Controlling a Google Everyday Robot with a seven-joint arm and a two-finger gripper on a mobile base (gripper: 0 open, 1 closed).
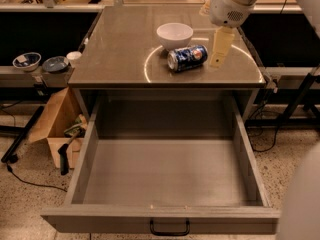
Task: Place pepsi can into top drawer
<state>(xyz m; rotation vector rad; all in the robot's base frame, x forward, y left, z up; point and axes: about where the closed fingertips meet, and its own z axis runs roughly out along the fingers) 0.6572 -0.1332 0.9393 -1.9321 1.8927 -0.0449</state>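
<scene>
Pepsi can (187,57) on its side on cabinet top (120,49), long axis 8-to-2 o'clock, at 9 o'clock from gripper (221,48), just beside. Gripper spread or closed: spread. Top drawer (165,171) open, 6 o'clock.

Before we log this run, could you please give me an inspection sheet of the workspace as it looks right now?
Surface: grey cabinet top, bearing the can and a bowl.
Job's things: pepsi can lying on its side on the top; top drawer pulled open, can not yet in it.
Clutter: white bowl just behind the can.
Grippers: hand hangs over the top, close beside the can's end on the picture's right, not holding it.
Cables: black cable on the floor at picture left; more cables at picture right.
Surroundings: open cardboard box on the floor at picture left; small dishes on a low shelf above it.
</scene>
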